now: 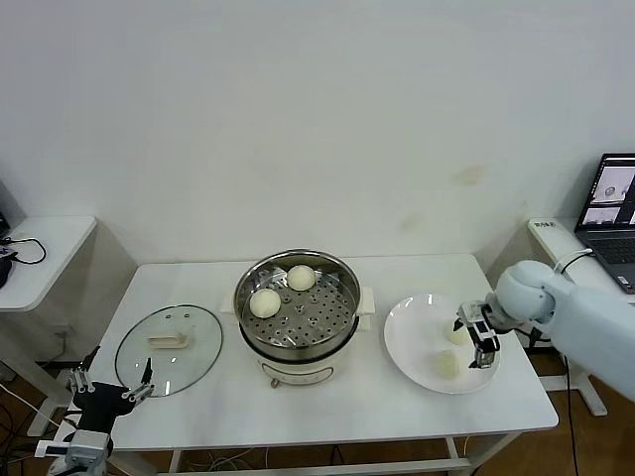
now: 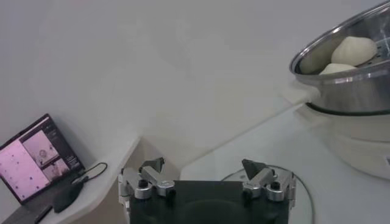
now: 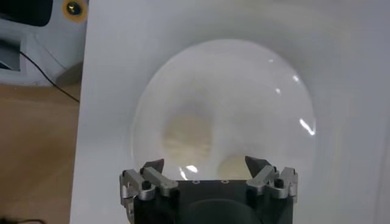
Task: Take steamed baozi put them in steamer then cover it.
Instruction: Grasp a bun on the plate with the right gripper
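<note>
The right gripper (image 1: 478, 342), jaws open, hovers over 2 baozi (image 1: 448, 364) near the plate's (image 1: 412, 342) right edge; a skewed descent could nudge them together. The left gripper (image 1: 111, 388) idles open off the table's front-left corner.

Two baozi (image 1: 283, 291) in uncovered steamer (image 1: 298, 315)

Steamer (image 1: 298, 315) at counter (image 1: 327, 412) centre, two baozi (image 1: 265, 302) in its tray. Cover (image 1: 169, 349) flat on counter to its left. Plate (image 1: 412, 342) to its right, two baozi (image 1: 447, 364) on it.
</note>
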Motion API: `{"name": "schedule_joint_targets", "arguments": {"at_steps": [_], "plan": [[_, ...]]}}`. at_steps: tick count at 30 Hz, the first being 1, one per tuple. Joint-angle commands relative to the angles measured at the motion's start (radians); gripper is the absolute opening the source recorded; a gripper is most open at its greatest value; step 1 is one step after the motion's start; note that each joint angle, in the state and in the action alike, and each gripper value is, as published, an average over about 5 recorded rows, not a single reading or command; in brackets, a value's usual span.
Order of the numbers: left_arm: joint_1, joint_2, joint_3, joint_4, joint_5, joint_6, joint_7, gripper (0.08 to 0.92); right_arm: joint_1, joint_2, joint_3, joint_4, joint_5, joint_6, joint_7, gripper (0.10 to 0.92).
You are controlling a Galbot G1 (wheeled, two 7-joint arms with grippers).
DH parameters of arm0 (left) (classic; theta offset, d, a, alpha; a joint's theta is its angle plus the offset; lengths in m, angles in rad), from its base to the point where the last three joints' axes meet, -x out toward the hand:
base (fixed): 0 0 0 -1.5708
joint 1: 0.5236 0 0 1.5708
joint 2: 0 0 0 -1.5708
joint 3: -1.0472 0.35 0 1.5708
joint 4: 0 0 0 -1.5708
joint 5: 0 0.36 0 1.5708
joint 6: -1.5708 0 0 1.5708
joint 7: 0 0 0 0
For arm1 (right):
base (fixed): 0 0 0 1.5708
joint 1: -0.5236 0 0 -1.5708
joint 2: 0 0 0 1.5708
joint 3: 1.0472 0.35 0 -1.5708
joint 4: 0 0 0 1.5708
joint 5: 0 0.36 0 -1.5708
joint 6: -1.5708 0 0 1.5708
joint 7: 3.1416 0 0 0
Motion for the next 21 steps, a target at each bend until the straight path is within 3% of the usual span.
{"name": "schedule_joint_targets", "arguments": {"at_steps": [1, 13, 21], "plan": [[0.003, 0.0, -0.002, -0.001, 0.001, 0.0, 0.001, 0.823, -0.148, 0.036, 0.101, -0.058, -0.055, 0.017, 0.016, 0.823], [0.01, -0.005, -0.005, -0.005, 0.005, -0.001, 0.0, 0.823, -0.174, 0.072, 0.12, -0.084, -0.06, 0.005, 0.033, 0.818], [0.011, -0.007, -0.006, -0.007, 0.006, -0.001, 0.0, 0.823, -0.173, 0.092, 0.121, -0.096, -0.046, -0.006, 0.04, 0.736]]}}
